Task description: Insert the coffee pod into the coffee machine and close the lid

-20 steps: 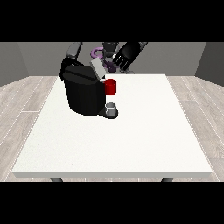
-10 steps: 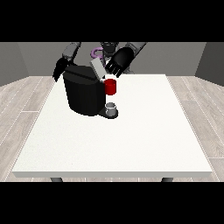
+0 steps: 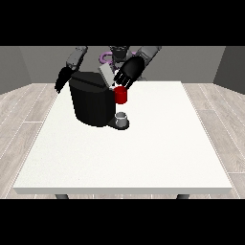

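Hand at the view's right: hovers just above the red piece, by the lower end of the raised lid, with fingers apart and reaching down, cannot tell whether holding anything, nor whether touching the lid or just beside it. Below that hand and slightly toward the camera: sits the coffee machine, black and bulky, on the table, with a red piece on its front just under the fingertips and a small grey cup lower down at its base. Hand at the view's left: hangs on the far side of the machine from the first hand, fingers loosely straight, holding nothing. Coffee pod: shows nowhere in plain sight; may lie in the slot beneath the lid, hidden, and cannot be told. Behind the working hand, near the torso: shows a purple ring, unclear what. Lid: looks thin, stiff and hinged, likely light; better pushed down from its free upper edge with flat fingers than pinched. Machine: looks heavy enough to stay put, though a sideways shove could slide it.
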Robot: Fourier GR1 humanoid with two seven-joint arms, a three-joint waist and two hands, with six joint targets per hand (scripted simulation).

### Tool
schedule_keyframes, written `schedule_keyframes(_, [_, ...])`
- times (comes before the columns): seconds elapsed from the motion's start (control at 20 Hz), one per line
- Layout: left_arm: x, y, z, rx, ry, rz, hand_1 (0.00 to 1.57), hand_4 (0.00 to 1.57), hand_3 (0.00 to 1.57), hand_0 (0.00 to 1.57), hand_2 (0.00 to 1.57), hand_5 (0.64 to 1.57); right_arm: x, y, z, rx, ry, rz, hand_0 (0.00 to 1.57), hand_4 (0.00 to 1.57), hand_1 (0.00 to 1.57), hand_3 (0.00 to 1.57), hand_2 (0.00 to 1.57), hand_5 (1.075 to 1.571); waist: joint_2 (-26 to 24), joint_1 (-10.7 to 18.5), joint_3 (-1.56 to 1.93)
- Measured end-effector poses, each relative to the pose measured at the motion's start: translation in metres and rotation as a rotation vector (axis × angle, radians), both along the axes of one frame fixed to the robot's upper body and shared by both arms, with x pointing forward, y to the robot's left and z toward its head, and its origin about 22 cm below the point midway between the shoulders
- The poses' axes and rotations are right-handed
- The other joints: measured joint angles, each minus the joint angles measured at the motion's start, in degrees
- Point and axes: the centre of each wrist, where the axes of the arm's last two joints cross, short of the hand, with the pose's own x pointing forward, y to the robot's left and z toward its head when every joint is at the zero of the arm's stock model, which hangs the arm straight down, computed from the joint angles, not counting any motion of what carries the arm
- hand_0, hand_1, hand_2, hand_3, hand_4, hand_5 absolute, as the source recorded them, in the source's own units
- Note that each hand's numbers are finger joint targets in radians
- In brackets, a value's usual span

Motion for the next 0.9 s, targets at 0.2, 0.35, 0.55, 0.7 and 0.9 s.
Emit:
schedule_keyframes(0.2, [0.001,-0.001,-0.004,-0.002,0.014,-0.009,1.19,0.43,1.19,1.19,1.23,1.571,0.002,-0.003,0.002,0.002,0.006,-0.008,0.00,0.22,0.00,0.00,0.00,1.571,0.1,0.3,-0.01])
schedule_keyframes(0.35, [0.002,0.005,-0.004,-0.009,0.004,0.000,1.17,0.42,1.20,1.17,1.24,1.571,-0.001,0.003,0.001,0.001,0.000,0.002,0.00,0.03,0.00,0.00,0.00,1.571,0.7,-0.7,-0.01])
schedule_keyframes(0.55, [0.003,0.004,-0.002,-0.002,-0.009,0.012,1.22,0.42,1.20,1.22,1.26,1.571,0.001,0.004,0.006,0.004,-0.019,0.000,0.00,0.17,0.00,0.00,0.00,1.571,1.5,-0.9,-0.05])
schedule_keyframes(0.7, [0.002,0.008,0.003,0.000,-0.026,0.006,1.22,0.38,1.21,1.22,1.26,1.571,0.000,0.005,0.003,0.001,-0.012,0.002,0.00,0.00,0.00,0.00,0.00,1.571,1.6,-0.7,-0.05])
schedule_keyframes(0.9, [0.002,0.007,0.007,0.003,-0.037,0.005,1.22,0.36,1.20,1.22,1.24,1.571,-0.001,0.001,0.000,0.005,-0.006,-0.010,0.00,0.10,0.00,0.00,0.00,1.571,1.6,-0.7,-0.06])
